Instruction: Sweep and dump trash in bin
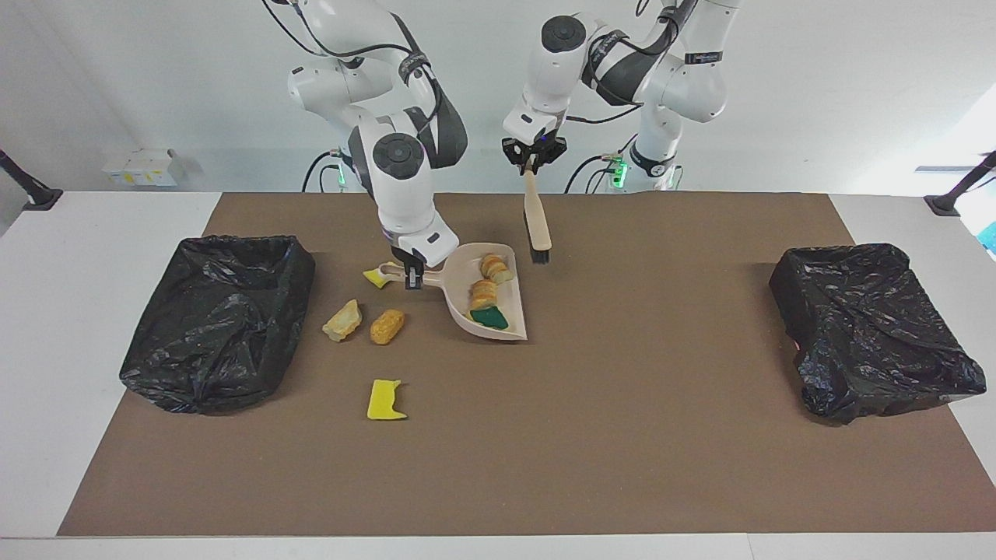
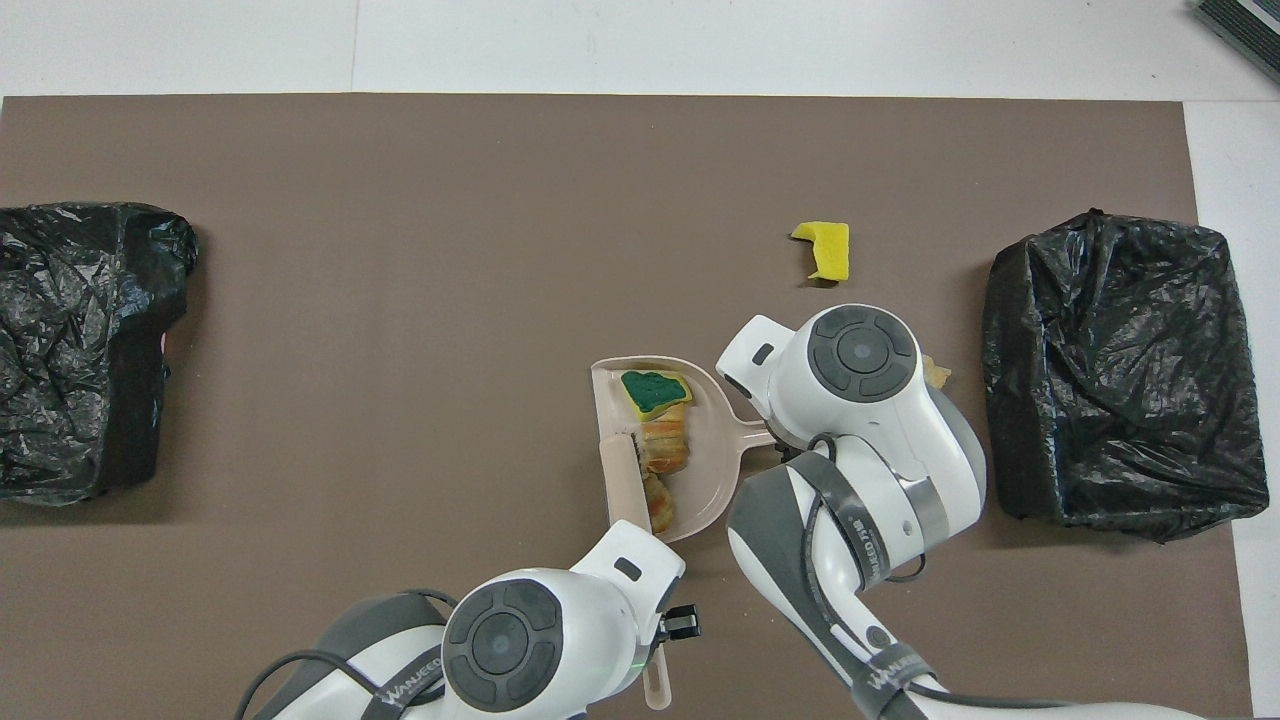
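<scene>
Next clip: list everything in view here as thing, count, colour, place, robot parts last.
Dustpan: one, beige, mid-mat, handle in the right claw.
Brush: one, beige with dark bristles, hanging from the left claw, off the mat.
Trash in the dustpan: three; two tan bread lumps, one green-and-yellow sponge.
Trash on the mat: four; yellow sponge piece under the dustpan handle, pale lump, orange lump, yellow sponge farthest from the robots.
Bins: two, black-bagged, one at the right arm's end, one at the left arm's end.
Mat: one, brown.
Right claw: shut on dustpan.
Left claw: shut on brush.
</scene>
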`<state>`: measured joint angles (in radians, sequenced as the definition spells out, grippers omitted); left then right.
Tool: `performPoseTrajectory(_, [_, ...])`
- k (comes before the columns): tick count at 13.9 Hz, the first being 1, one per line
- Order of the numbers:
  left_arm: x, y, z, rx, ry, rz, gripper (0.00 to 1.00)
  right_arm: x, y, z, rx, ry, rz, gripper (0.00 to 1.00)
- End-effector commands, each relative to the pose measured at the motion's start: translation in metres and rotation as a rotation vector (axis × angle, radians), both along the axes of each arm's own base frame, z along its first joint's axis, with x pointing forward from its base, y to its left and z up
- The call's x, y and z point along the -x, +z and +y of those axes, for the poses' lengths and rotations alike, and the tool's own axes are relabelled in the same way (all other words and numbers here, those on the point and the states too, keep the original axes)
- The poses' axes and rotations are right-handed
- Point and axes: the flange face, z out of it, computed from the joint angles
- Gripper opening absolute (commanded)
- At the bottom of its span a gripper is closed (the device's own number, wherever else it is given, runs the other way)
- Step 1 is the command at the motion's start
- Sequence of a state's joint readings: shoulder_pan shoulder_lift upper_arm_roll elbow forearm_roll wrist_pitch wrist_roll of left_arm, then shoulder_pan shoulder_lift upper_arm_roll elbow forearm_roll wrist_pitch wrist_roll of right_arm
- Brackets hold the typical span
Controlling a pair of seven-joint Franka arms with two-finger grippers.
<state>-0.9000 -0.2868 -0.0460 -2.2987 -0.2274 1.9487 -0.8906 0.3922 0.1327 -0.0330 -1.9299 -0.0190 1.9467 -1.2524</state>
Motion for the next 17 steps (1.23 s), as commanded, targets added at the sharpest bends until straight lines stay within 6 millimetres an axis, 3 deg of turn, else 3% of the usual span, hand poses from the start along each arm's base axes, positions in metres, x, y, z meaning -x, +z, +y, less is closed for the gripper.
performPoseTrajectory(1, [0.03,-0.01,0.006,-0.04,0.015,-0.023,0.0,-0.016,0.034,-0.028,-0.029,0.025,0.009,0.0])
performPoseTrajectory(3, [0.038,-0.02,0.002,-0.049,0.017,-0.029,0.0,-0.027,0.054,-0.053,-0.038,0.038,-0.001,0.0])
performPoseTrajectory(6, [0.066,-0.05,-0.006,-0.053,0.066,-0.066,0.0,-0.04,0.081,-0.088,-0.05,0.062,-0.02,0.0])
performPoseTrajectory(10, [0.092,-0.078,-0.009,-0.025,0.024,-0.093,0.0,-0.04,0.111,-0.145,-0.06,0.08,-0.022,0.0])
performPoseTrajectory(12, [0.094,-0.088,-0.008,-0.023,0.008,-0.097,0.0,-0.036,0.119,-0.178,-0.065,0.103,-0.011,0.0])
performPoseTrajectory(17, [0.092,-0.096,-0.007,-0.031,-0.063,-0.082,0.0,-0.025,0.12,-0.286,-0.077,0.162,0.026,0.0])
